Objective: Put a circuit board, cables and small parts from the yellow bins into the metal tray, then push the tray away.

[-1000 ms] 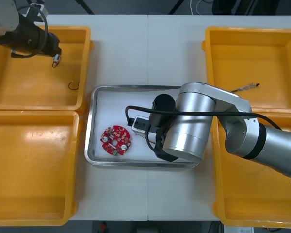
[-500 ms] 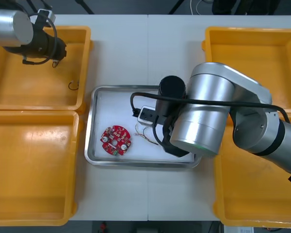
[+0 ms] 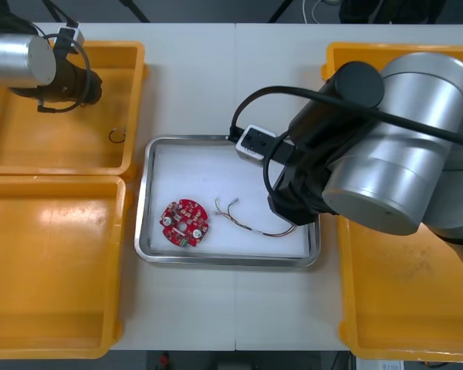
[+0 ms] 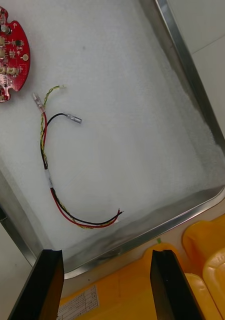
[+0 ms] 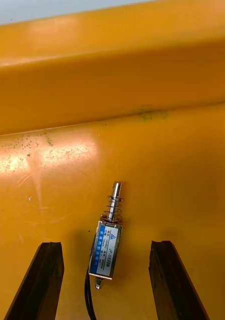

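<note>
Lifting clear of the tray over the last second, the right arm (image 3: 386, 154) has swung up and toward the robot's right. The thin red, yellow and black cable (image 3: 247, 220) it was hiding now lies bare on the white floor. The right gripper (image 4: 106, 256) hangs over the tray's edge nearest the right-hand bins, its black fingers spread wide with nothing between them. The cable lies loose just beyond the fingertips. Past it sits the round red circuit board (image 3: 184, 223), apart from the cable's plug ends, inside the shiny rectangular metal tray (image 3: 143, 208).

The left gripper (image 5: 106, 246), now lower, hovers over the far left yellow plastic bin (image 3: 31, 146) with its fingers also spread wide. Between them lies a small metal part (image 5: 108, 235): a boxy silver body with a blue label, a sprung pin pointing away from the gripper and a black lead trailing back toward it. It rests on the bin floor a little short of the bin wall, slightly skewed to the line of the fingers.

The cable placement looks finished, so picking this part seems to be the step in hand. The next move probably calls for the left gripper to close across the body. The trailing lead may drag on the lift.
</note>
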`<state>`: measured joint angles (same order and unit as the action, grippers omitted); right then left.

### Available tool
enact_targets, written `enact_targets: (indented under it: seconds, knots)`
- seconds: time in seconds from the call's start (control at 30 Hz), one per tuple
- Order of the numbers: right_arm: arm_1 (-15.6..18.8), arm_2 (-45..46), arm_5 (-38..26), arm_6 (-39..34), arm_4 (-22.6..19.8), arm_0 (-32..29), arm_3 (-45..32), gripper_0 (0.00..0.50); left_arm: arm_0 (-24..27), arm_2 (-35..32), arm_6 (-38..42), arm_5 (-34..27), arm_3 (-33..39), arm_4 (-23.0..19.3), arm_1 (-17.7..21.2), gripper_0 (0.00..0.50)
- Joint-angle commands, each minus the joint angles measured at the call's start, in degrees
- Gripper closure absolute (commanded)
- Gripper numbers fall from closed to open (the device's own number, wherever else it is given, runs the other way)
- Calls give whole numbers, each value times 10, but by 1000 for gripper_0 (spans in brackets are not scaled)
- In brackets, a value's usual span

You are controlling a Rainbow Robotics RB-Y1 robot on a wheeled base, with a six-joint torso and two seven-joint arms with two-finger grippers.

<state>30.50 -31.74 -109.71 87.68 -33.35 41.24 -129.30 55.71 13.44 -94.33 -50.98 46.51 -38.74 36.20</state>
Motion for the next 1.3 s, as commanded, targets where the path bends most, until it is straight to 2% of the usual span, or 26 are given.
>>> enact_targets:
  seconds: [0.03,0.27,0.5,0.53,0.57,0.6,0.83,0.9,0.97,1.1,1.3]
  knots:
    - [-11,57,-3,-13,-9,-6,-26,0,33,13,-74,14,-1,9,-10,0]
    - [8,123,-3,-25,-28,-14,-26,0,33,34,-74,51,-24,7,-10,0]
    - [26,205,-3,-33,-41,-39,-26,0,32,37,-74,53,-29,6,-10,7]
    - [28,212,-3,-33,-40,-42,-24,0,32,37,-74,53,-29,6,-10,91]
    - [30,226,-3,-33,-39,-44,-22,0,32,37,-74,52,-29,6,-10,348]
    - [32,240,-3,-33,-39,-46,-16,0,32,37,-74,53,-29,6,-10,498]
    - [32,307,-3,-29,-30,-46,37,0,33,37,-72,33,-28,4,-3,500]
    - [28,332,-3,-22,-10,-45,66,0,33,32,-71,1,-16,-1,10,500]
    - [28,340,-3,-18,-8,-45,78,0,33,31,-71,-14,-8,-3,16,500]
    - [29,368,-3,-3,3,-44,136,0,33,11,-67,-92,37,-9,41,500]
    - [27,381,-3,6,56,-25,206,0,33,-13,-56,-177,87,-16,69,500]
